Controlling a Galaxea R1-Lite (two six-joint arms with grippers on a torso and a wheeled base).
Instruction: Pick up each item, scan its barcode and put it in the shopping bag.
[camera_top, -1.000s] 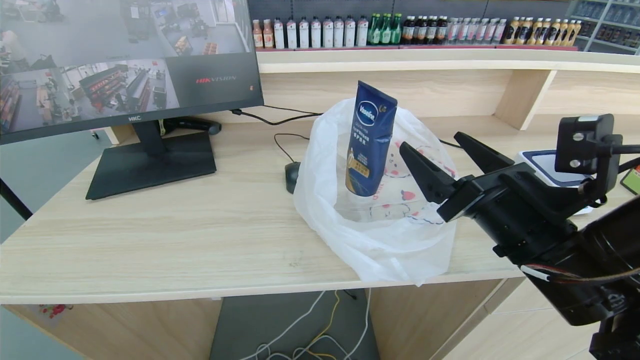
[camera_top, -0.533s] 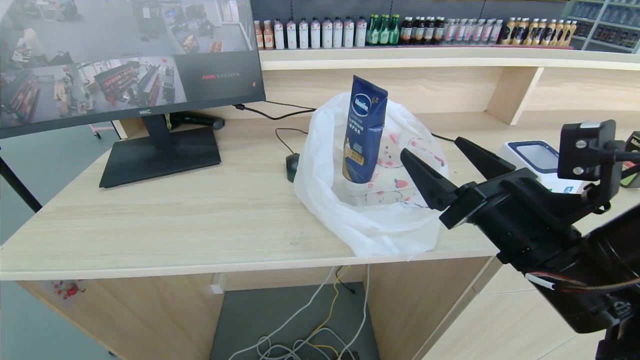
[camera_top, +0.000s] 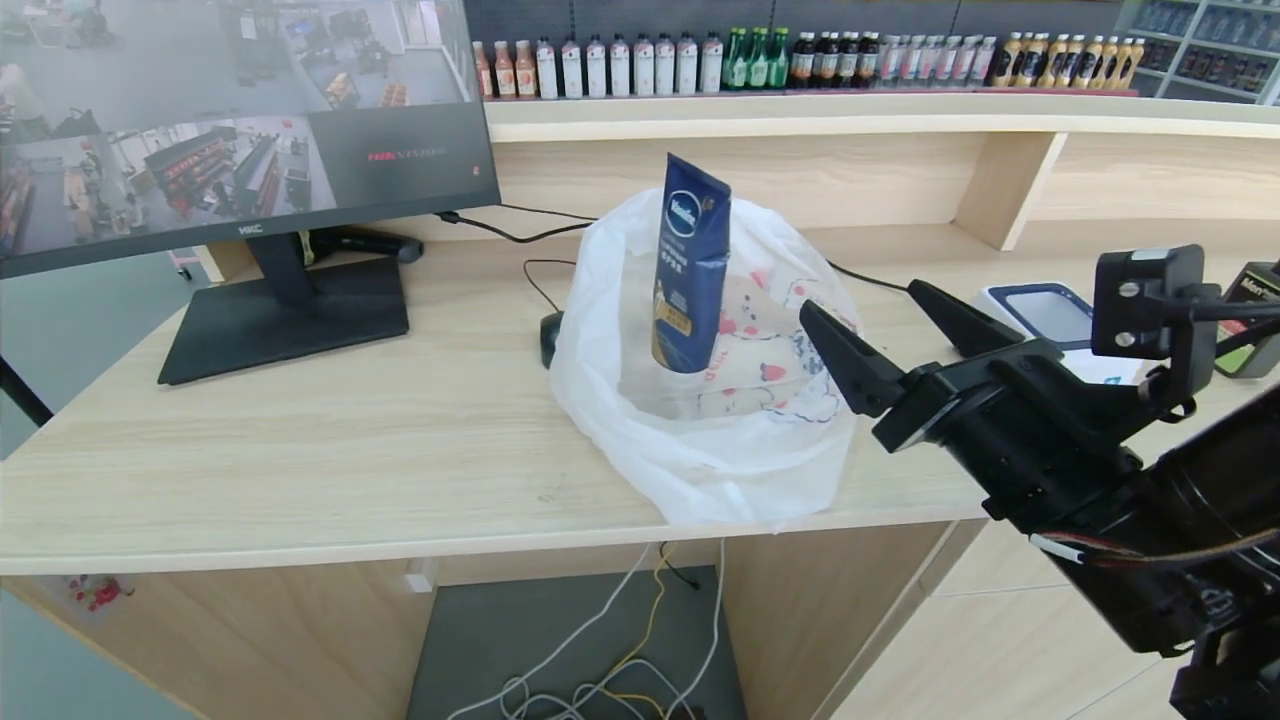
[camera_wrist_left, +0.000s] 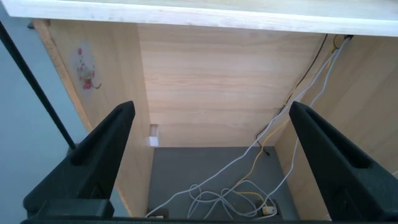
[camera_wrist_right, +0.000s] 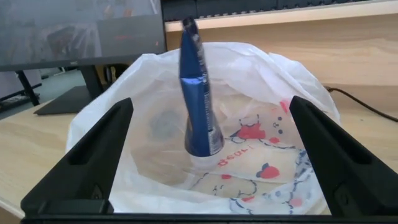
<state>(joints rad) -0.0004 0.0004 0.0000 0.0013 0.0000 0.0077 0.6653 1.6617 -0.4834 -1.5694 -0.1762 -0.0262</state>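
With the blue tube (camera_top: 688, 270) standing nearly upright inside the shopping bag (camera_top: 700, 450) on the table (camera_top: 300, 440), the step in hand looks like clearing away from the bag. It is best done by backing the right claw (camera_top: 860, 300) off level, so no finger snags the thin plastic and tips the tube. That claw hangs just beside the bag, spread wide, released, touching nothing; the left claw (camera_wrist_left: 211, 107), equally wide and empty, sits lower than the bag.

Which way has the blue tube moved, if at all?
No. The blue tube still stands in the shopping bag, equally near the mouse; only the camera shifted.
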